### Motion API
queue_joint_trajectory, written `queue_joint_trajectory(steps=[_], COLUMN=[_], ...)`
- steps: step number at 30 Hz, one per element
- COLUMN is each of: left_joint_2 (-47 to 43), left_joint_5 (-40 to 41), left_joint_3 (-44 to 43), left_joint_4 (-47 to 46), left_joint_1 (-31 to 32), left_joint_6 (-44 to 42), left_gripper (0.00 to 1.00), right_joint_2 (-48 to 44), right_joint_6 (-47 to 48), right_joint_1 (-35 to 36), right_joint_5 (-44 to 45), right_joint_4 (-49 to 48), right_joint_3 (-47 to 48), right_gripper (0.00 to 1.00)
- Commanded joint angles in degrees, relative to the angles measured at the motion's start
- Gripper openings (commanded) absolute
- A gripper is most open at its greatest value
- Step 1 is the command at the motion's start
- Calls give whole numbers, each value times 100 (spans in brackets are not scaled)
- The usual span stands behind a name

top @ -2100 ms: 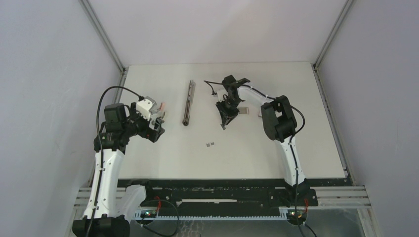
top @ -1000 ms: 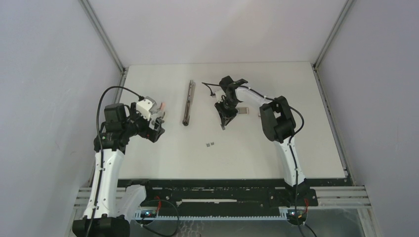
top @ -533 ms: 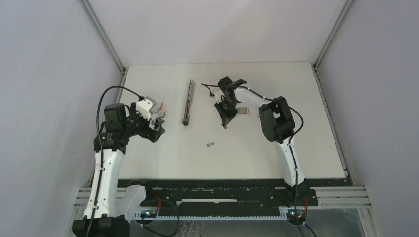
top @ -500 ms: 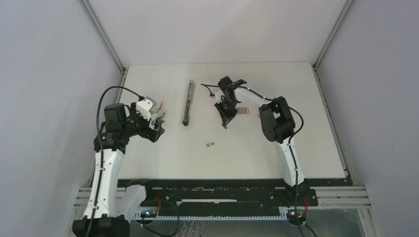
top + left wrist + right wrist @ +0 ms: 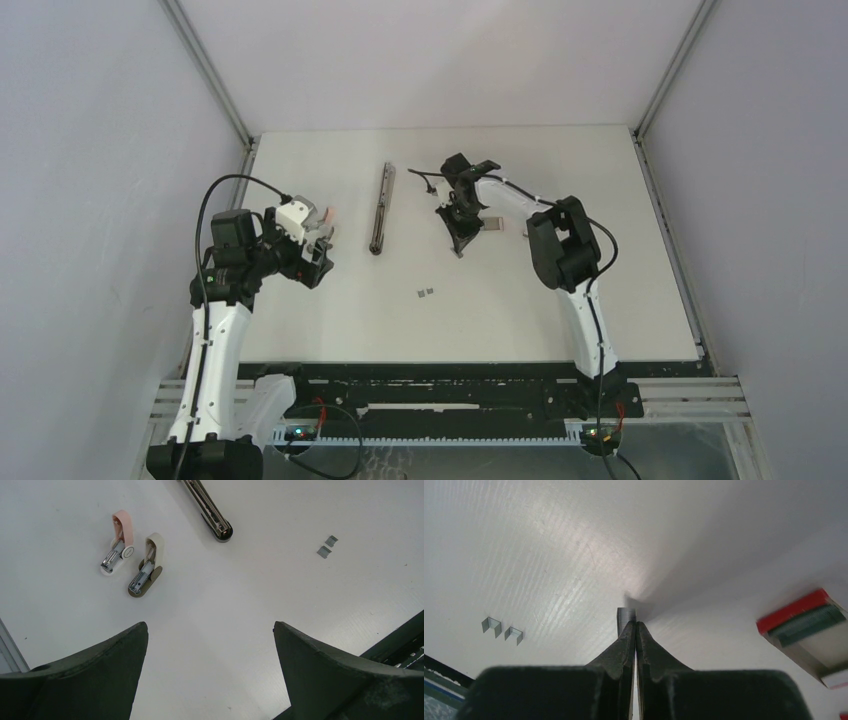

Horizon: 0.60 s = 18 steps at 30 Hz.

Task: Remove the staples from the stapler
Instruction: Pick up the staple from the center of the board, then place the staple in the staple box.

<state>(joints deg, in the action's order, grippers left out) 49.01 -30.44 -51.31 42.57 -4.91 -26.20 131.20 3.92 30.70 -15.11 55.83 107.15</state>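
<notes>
left tool (image 5: pixel 210 626) spread wide; right tool (image 5: pixel 634 625) pinched together (tips angled down).

The long stapler (image 5: pixel 381 208) lies far back on the white table (image 5: pixel 600 300). Two tiny staples (image 5: pixel 425 292) sit nearer, a bit right.

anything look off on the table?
Two loose staple strips lie scattered on the table, away from the stapler, which looks splayed open flat. A third strip sits at the shut right gripper's tips; pinched or not, cannot tell.
</notes>
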Motion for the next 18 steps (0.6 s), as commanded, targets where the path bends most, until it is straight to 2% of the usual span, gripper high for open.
queue_joint_trajectory(steps=[1,9,18], left_joint_2=[-16,-2,-16], left_joint_5=[-145,-129,-103], left_joint_3=[183,171,165], left_joint_4=[-108,-108,-108], left_joint_1=[-30,-36,-32], left_joint_6=[-106,-105,-90], left_gripper=[100,100,100], right_joint_2=[-847,-1545,-1321], right_joint_6=[-557,-1409,-2065], right_joint_1=[-197,-748,-1007], right_joint_5=[648,1382,1764], right_joint_4=[-354,-988,-1078], right_joint_3=[-142,-663,-711], right_gripper=[0,0,0])
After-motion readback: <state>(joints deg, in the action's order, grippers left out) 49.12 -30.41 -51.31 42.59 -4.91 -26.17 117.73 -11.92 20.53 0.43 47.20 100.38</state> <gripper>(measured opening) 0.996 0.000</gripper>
